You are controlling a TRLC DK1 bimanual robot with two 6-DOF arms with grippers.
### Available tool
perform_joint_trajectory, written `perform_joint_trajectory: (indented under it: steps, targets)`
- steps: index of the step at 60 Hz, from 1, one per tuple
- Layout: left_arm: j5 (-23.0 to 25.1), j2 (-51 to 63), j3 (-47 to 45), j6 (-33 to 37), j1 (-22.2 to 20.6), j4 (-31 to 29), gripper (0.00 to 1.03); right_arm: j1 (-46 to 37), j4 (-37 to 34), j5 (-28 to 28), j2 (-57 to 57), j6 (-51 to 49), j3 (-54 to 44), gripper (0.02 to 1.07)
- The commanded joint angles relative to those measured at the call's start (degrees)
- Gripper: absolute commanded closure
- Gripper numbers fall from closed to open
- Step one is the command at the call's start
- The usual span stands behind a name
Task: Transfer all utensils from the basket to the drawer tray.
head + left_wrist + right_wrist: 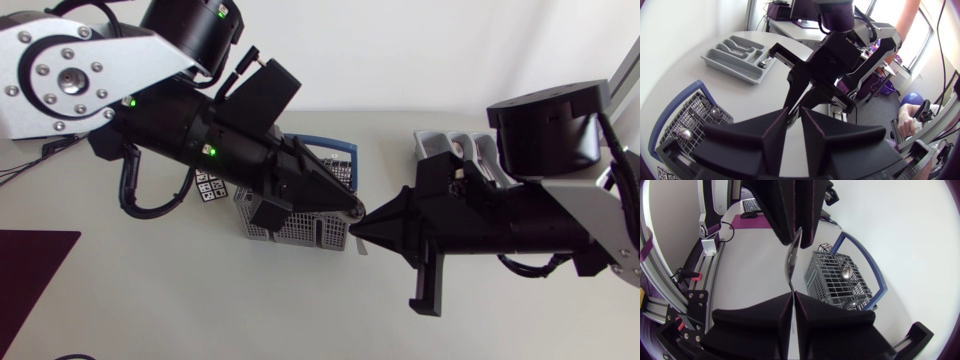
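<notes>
Just off the basket's (300,228) right-hand corner, on the side that faces the drawer tray (432,143), the left gripper (354,211) and the right gripper (363,228) meet tip to tip above the table (200,300). The left gripper is clenched on the upper end of a slim silver utensil (790,262). The utensil comes out from between its fingers (775,210) and runs to the tip of the right gripper. Whether the right gripper grasps that lower end or merely meets it cannot be told. The utensil is thus outside the basket, held in the air just beside it and well short of the tray. The basket is grey wire with a blue handle, and a spoon (846,272) lies inside it. The tray stands well apart from the basket, to its right and about level with it. In the head view the right arm hides part of it. The left wrist view shows cutlery (735,46) lying in its compartments. A small marker card (210,187) lies just beside the basket's left side, and a dark maroon mat (30,265) lies well to the basket's left, at the table's edge.
</notes>
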Motion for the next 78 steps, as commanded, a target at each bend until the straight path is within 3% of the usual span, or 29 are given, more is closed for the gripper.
perform_joint_trajectory:
  steps: [1, 4, 13, 20, 40, 55, 62, 70, 78]
  targets:
    - [1.18, -0.71, 1.87, -0.88, 0.78, 1.1, 0.48, 0.08, -0.91, -0.47, 0.63, -0.02, -0.01, 1.02]
    - [1.09, -0.71, 2.31, -2.2, 1.04, 2.59, 0.35, -0.01, -1.26, -0.29, 0.71, -0.2, -0.54, 1.02]
    - [-0.05, -0.36, 3.63, -5.89, 4.12, 6.72, 0.22, -2.56, -2.76, 0.15, 0.19, -2.05, -2.56, 1.02]
    - [-1.99, -0.18, 3.45, -7.21, 6.14, 9.1, 0.2, -9.67, -5.22, -0.11, -1.48, -6.79, -4.23, 1.02]
    - [-19.3, 1.05, -3.75, -2.46, 5.61, 13.14, 0.2, -44.39, -6.27, -4.6, 2.56, -32.1, -7.13, 1.02]
    - [-21.76, 0.69, -6.92, 0.44, 5.96, 12.96, 0.2, -60.83, 4.98, -3.81, 14.43, -47.49, -6.16, 1.02]
    - [-22.64, 0.61, -7.89, 0.96, 5.96, 12.7, 0.2, -64.17, 13.33, -1.26, 21.46, -50.56, -5.28, 1.02]
    - [-23.08, 0.25, -8.59, 1.31, 5.79, 12.44, 0.2, -66.63, 14.47, -0.03, 27.17, -54.16, -1.94, 1.02]
    - [-23.7, 0.08, -8.94, 1.31, 5.44, 11.73, 0.2, -67.42, 20.45, 3.05, 31.48, -56.8, -1.59, 1.02]
